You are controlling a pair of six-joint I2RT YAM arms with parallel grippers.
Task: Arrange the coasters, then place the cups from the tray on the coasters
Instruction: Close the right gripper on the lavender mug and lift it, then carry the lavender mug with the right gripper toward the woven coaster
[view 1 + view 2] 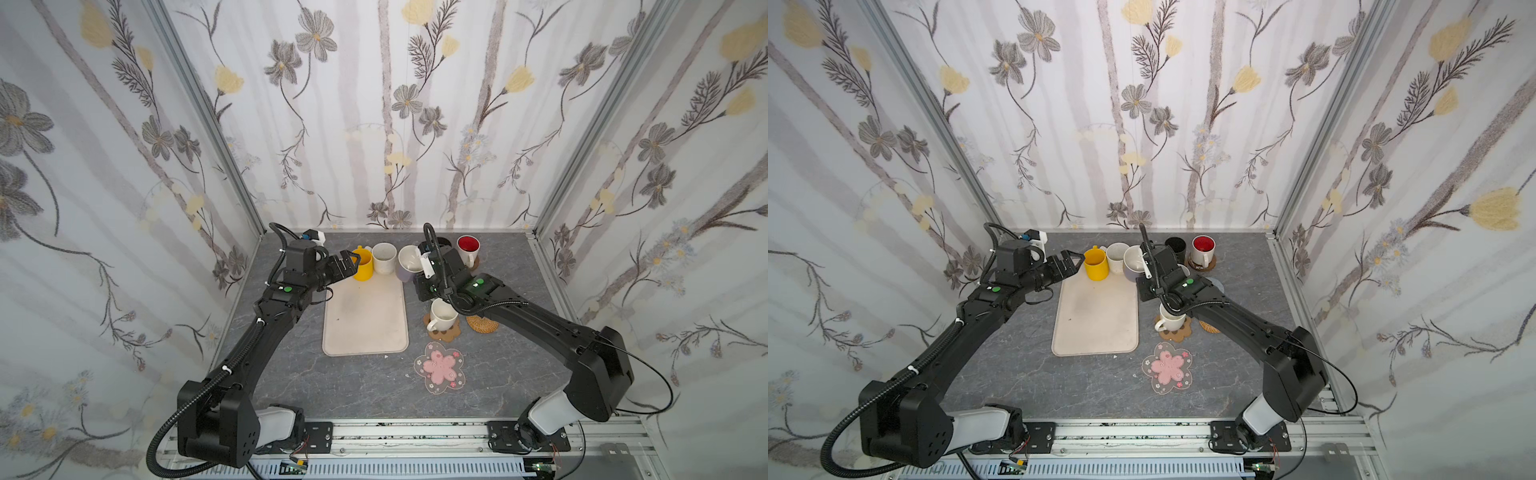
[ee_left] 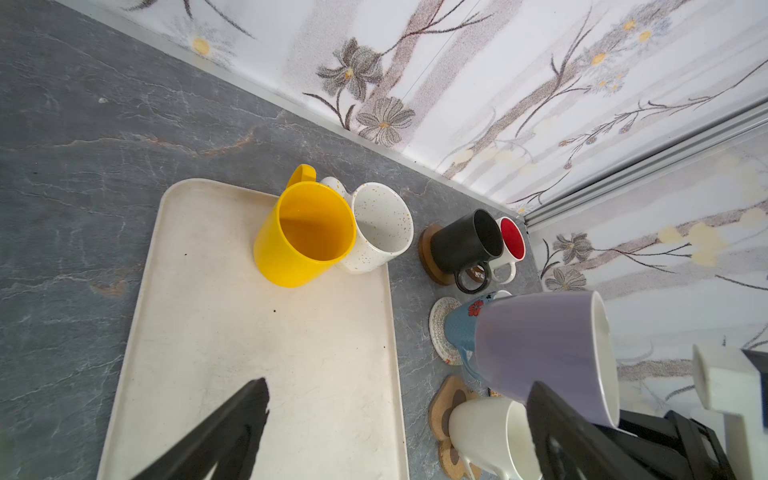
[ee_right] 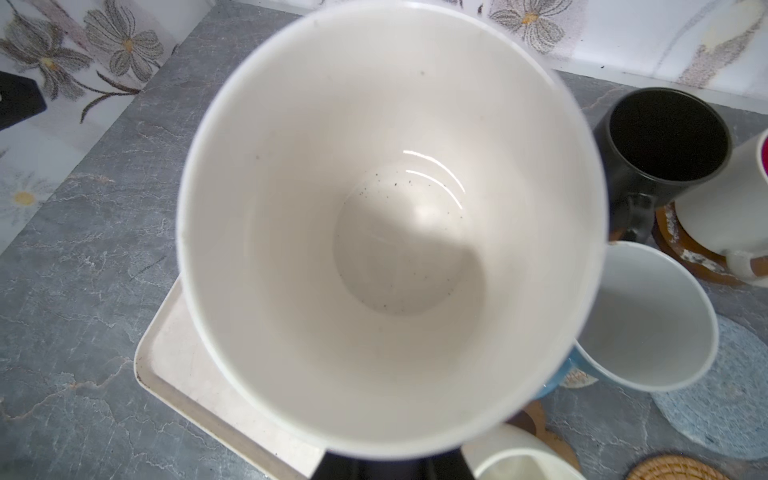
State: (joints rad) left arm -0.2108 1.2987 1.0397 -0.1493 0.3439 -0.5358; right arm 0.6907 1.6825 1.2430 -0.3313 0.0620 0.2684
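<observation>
**Lilac ceramic mug [image 1: 406, 262] held at the far right corner of the beige plastic tray [image 1: 365, 324]; free mats lie to its right**

The mug is gripped at its near wall by the right gripper [image 3: 395, 463], whose jaws are closed narrow on the rim. It is carried tilted, with its mouth turned back towards the right wrist camera, so its long axis leans rather than standing upright.

The coming set-down is judged to turn on one relation. The grey round woven coaster [image 3: 715, 399] lies to the right of the held mug, just past the light blue patterned mug [image 2: 459, 328]. The right arm is the nearer one by far. The tan rattan round coaster [image 1: 482, 323] and the clear pink-flower coaster [image 1: 439, 368] are also seen bare, nearer the robot on the desk [image 1: 353, 390]. A levelling of the mug would be needed before any of them is reached.

On the other side, the left gripper [image 1: 350, 263] is seen with its jaws spread wide and empty. It is aimed at the yellow ceramic mug [image 1: 363, 266], which stands on the tray's far end touching the speckled off-white mug [image 1: 383, 257].

The base of the held mug is seen side-on in the left wrist view, but its clearance above the tray cannot be told. The right jaws are covered by the wrist in both top views. The grey coaster is mostly masked by the right arm there.
</observation>
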